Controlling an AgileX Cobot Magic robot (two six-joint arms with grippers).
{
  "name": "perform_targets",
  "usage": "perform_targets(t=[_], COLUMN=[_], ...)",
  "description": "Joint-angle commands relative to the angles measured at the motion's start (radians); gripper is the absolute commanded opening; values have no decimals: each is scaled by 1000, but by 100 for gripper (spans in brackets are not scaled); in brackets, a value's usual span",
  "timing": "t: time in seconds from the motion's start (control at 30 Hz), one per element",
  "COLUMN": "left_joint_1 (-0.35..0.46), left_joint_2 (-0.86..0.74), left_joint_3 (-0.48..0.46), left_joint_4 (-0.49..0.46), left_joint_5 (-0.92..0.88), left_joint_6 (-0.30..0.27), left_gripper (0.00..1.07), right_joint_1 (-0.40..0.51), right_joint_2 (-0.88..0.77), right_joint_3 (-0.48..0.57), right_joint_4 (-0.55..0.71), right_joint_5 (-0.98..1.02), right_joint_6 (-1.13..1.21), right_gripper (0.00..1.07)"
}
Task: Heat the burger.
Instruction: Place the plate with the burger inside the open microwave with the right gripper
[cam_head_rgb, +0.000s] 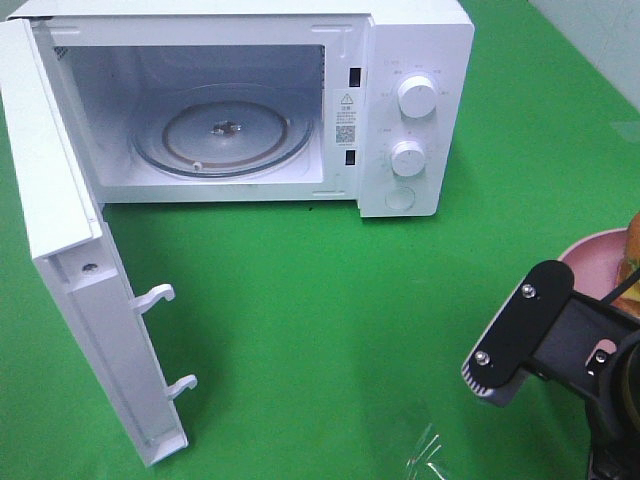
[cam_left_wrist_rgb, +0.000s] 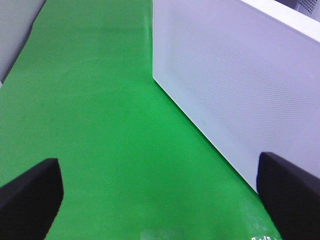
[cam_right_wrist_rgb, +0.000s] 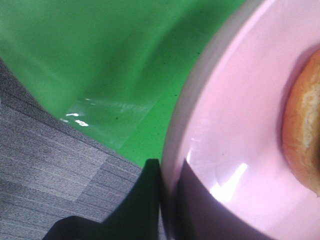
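- Green worktop (cam_head_rgb: 320, 300) carries a white microwave (cam_head_rgb: 415, 60) at the back. Its door (cam_head_rgb: 70, 300) is swung fully open toward the left side, and the glass turntable (cam_head_rgb: 225, 135) inside is bare.
- Two white knobs (cam_head_rgb: 416, 96) sit on the microwave's front panel, right of the cavity.
- burger (cam_head_rgb: 632, 250) lies on the pink plate (cam_head_rgb: 590, 255) at the far right edge of the worktop, well apart from the microwave. It is mostly cut off in the high view.
- right gripper (cam_right_wrist_rgb: 167, 185) is closed, with dark fingers pinching the pink plate's rim. The burger's bun edge shows further in on the plate.
- left gripper (cam_left_wrist_rgb: 160, 180) is spread wide with nothing between its fingers. It hangs over the worktop just beside the door's outer face.
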Motion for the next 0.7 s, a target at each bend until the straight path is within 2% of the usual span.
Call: perform_targets(t=[0.03,0.13,0.2,0.4,0.7], left_joint_1=[1,1,1,1,1], left_joint_2=[-17,-17,-17,-17,-17], left_joint_3=[2,2,2,2,2], left_joint_4=[-12,-12,-12,-12,-12], left_joint_5=[-2,-2,-2,-2,-2], left_joint_6=[-1,-1,-1,-1,-1], left_gripper=[98,98,98,98,98], right_joint_1=[49,73,124,170,179], right_joint_2=[-4,-4,-4,-4,-4], right_joint_3=[-2,-2,-2,-2,-2], right_joint_4=[-47,-47,-54,-83,-134], right_joint_5=[44,44,44,39,-35], right_joint_6=[17,23,28,12,-41], right_gripper=[0,0,0,0,0])
